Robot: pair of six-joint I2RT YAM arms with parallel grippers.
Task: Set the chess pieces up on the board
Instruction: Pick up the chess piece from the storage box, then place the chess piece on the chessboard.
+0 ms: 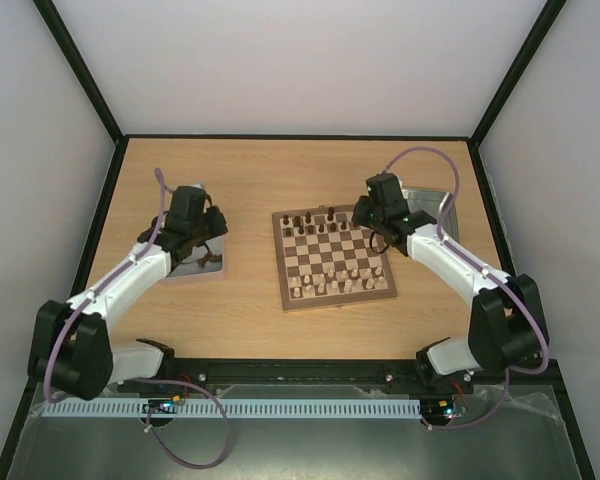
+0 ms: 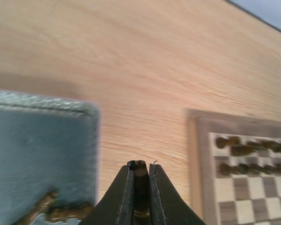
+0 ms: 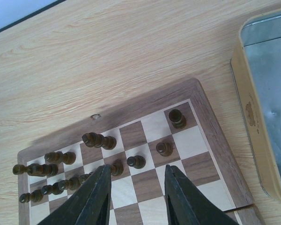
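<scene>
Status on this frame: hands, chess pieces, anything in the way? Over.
Left hand shut on a dark chess piece, by the metal tray. Right hand open, empty, over the board's corner. Nothing blocking seen.

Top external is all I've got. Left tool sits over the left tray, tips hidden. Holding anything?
Observer: Yes, left wrist shows the left tool shut on a dark chess piece.
Operator: More in that tray?
Observer: Yes, dark pieces lying in a corner of the left tray.
Operator: Right tool?
Observer: Right wrist shows the right tool open over a corner of the board, gripping nothing.
</scene>
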